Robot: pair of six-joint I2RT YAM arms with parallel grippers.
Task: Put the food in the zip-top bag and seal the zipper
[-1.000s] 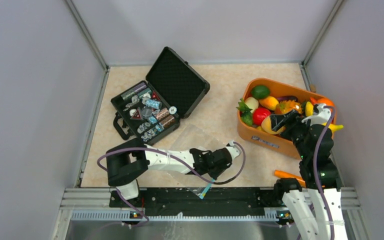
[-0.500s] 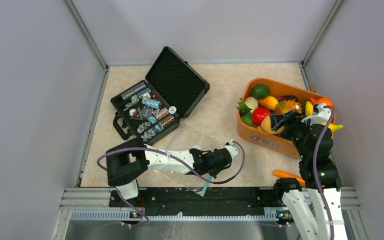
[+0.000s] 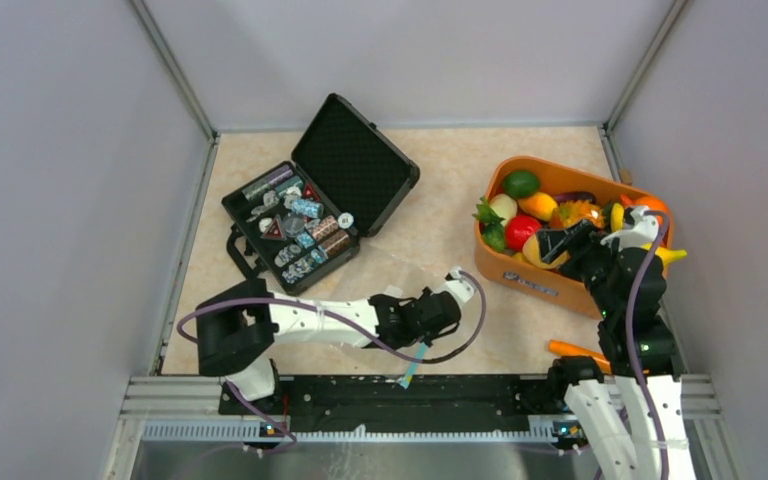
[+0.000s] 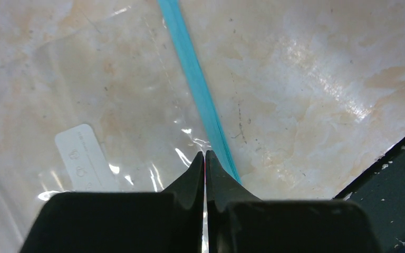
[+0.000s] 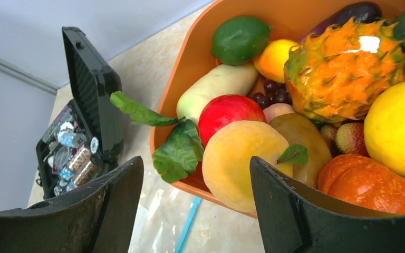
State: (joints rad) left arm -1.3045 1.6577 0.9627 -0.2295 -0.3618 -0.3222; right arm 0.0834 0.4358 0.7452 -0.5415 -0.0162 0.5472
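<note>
Raised slightly and now clenched, left gripper [image 4: 205, 154] pinches the zip-top bag [image 4: 116, 95] just beside its teal zipper [image 4: 195, 79] near the table [image 4: 306, 79] front edge; beyond, right gripper [image 5: 195, 164] hangs spread wide over the food [image 5: 232, 113] in the orange basket [image 5: 190, 58].

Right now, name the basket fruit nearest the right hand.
The pale yellow-orange peach-like fruit at the front rim of the basket; the green lime sits far back.

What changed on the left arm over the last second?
The left gripper closed, apparently pinching the zip-top bag beside the zipper, and the left arm rose slightly. The right gripper stayed open over the orange basket; the food is unmoved.
</note>
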